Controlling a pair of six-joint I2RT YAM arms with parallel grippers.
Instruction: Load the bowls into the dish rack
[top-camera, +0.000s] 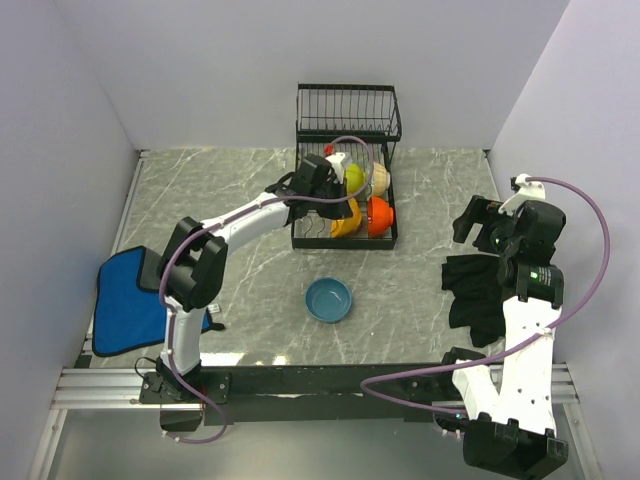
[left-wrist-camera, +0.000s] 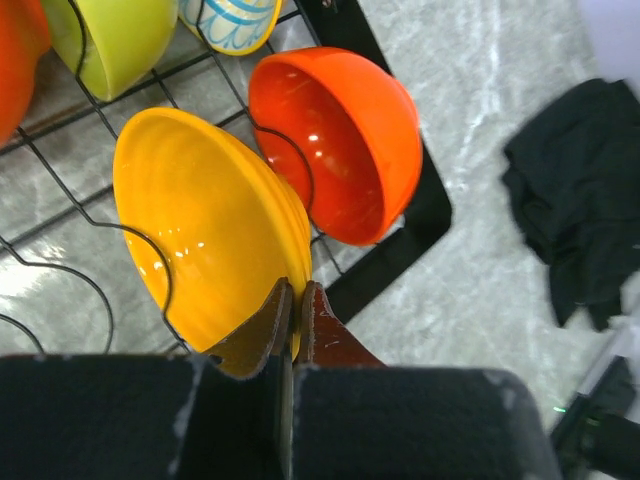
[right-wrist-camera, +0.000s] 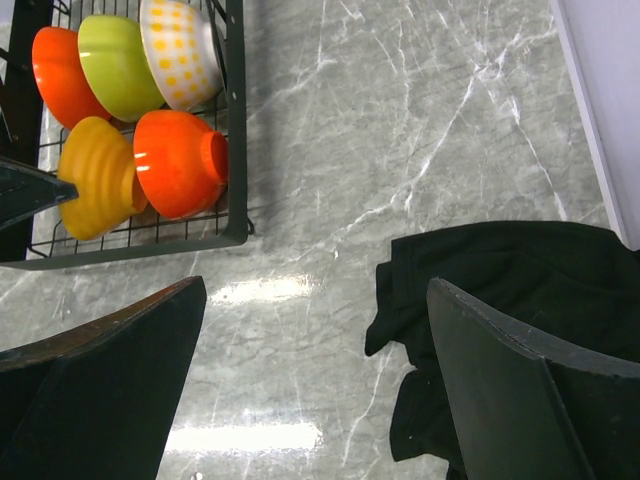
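In the lower tier of the black wire dish rack (top-camera: 345, 243), at the far middle of a grey marble table (top-camera: 430, 200), my left gripper (left-wrist-camera: 295, 300) is clenched on the rim of the yellow bowl (left-wrist-camera: 200, 230). My two fingers are nearly together, with the thin lip pinched between them. The bowl stands on edge among the wires of the front row. Just beside it on my right, a red-orange bowl (left-wrist-camera: 340, 140) also stands on edge, its glossy hollow turned toward my left wrist camera.

Three more bowls stand on edge in the back row, from left to right: a second red-orange bowl (right-wrist-camera: 60, 65), a green bowl (right-wrist-camera: 115, 65) and a cream bowl (right-wrist-camera: 180, 50) with a dotted pattern.

The blue bowl (top-camera: 328, 299) sits open side up on the table in front of the rack and well apart from it — no finger touches it.

My right gripper (right-wrist-camera: 318, 290) is spread wide and holds nothing. It hovers over the right side of the table, above the edge of a crumpled black cloth (right-wrist-camera: 500, 290). A folded blue cloth (top-camera: 125, 300) lies at the table's left edge, near my left arm.
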